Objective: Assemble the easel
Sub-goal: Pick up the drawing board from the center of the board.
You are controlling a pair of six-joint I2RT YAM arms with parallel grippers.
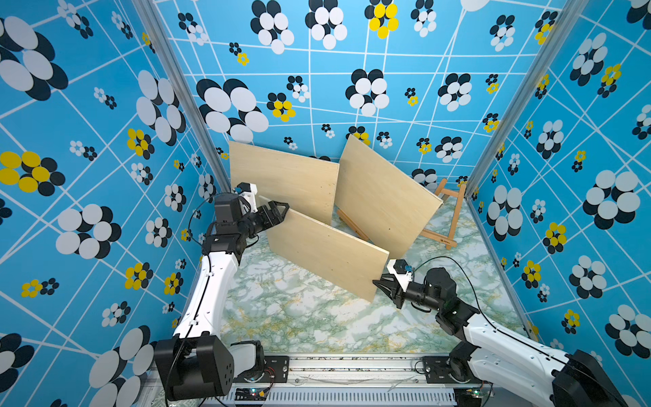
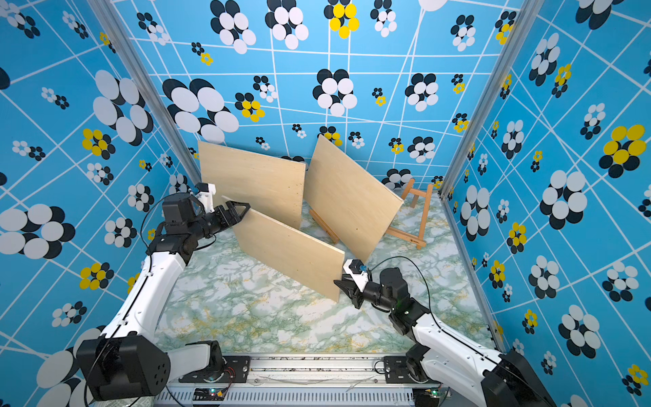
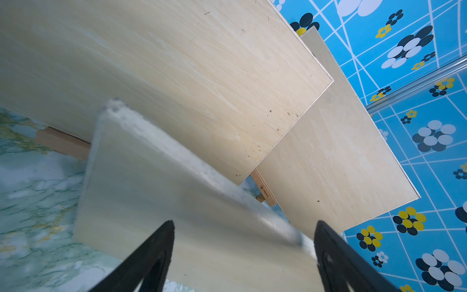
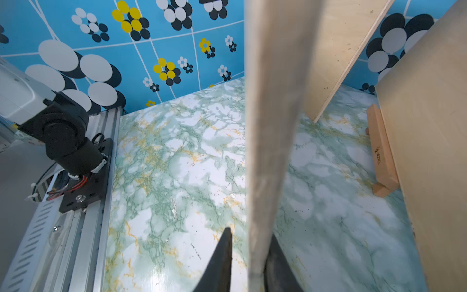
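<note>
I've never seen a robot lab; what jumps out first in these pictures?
The loud blue walls with black, white and yellow flowers enclose everything. In the middle, a pale wooden board spans between the left gripper and the right gripper. Behind it, two more boards lean on small wooden easels by the back wall.

Pale plywood board (image 1: 327,253); green-marbled table (image 1: 299,317)

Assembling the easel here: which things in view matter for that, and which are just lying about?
For the job: near board; back left board; back right board; wooden easel in the far right corner; wooden ledge between the back boards.
Just there: front mounting rail; patterned walls.
</note>
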